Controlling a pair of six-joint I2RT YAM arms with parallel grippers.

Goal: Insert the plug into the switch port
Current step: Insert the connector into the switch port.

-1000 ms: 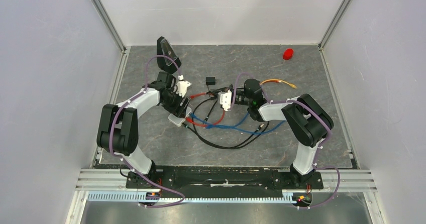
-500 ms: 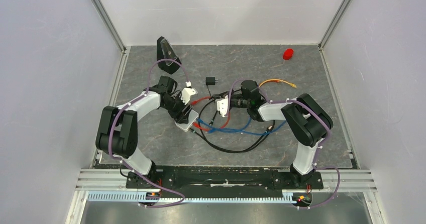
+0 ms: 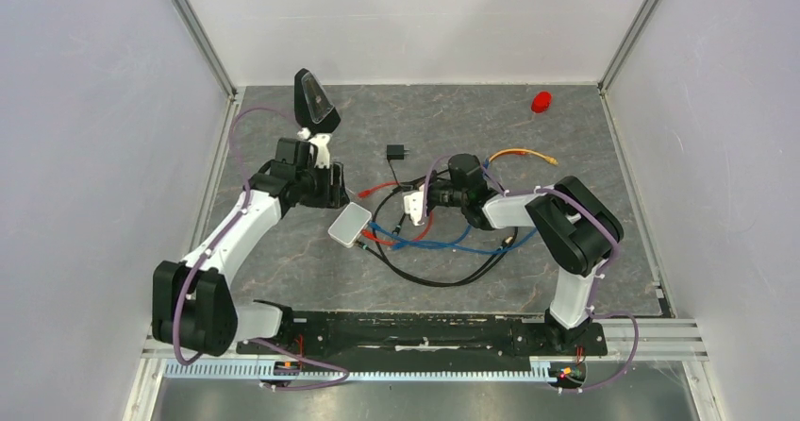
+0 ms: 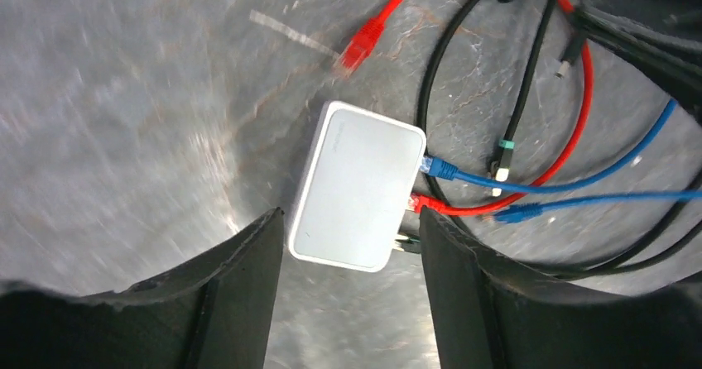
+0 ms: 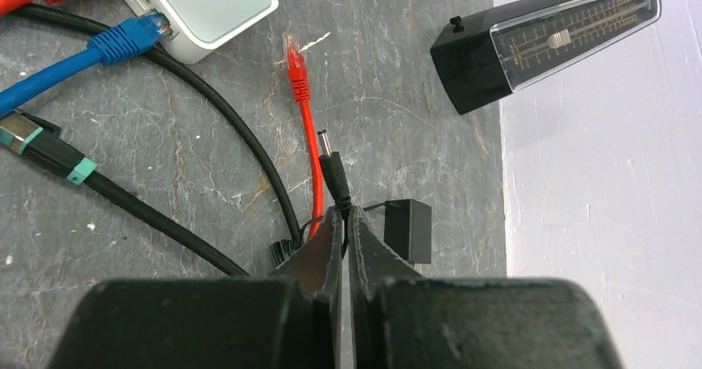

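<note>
The switch, a small pale grey-white box (image 3: 349,224), lies flat on the table; its port edge faces the cables. In the left wrist view the box (image 4: 356,187) shows a blue and a red plug in its edge. My left gripper (image 3: 325,183) is open and empty, above and to the left of the box (image 4: 349,222). My right gripper (image 3: 415,202) is shut on a black barrel plug (image 5: 334,169), whose tip sticks out past the fingertips (image 5: 343,212). The plug is apart from the box (image 5: 211,5), which lies at the upper left of the right wrist view.
A black wedge-shaped metronome (image 3: 314,100) stands at the back left. A black adapter (image 3: 395,152) lies near the middle. Red, blue and black cables (image 3: 425,242) loop between the arms. A loose red plug (image 4: 362,45) lies beside the box. A red object (image 3: 541,102) lies at the back right.
My left gripper has drawn back up from the box. The box now lies free, slightly right of before. My right gripper has come lower with the plug.
</note>
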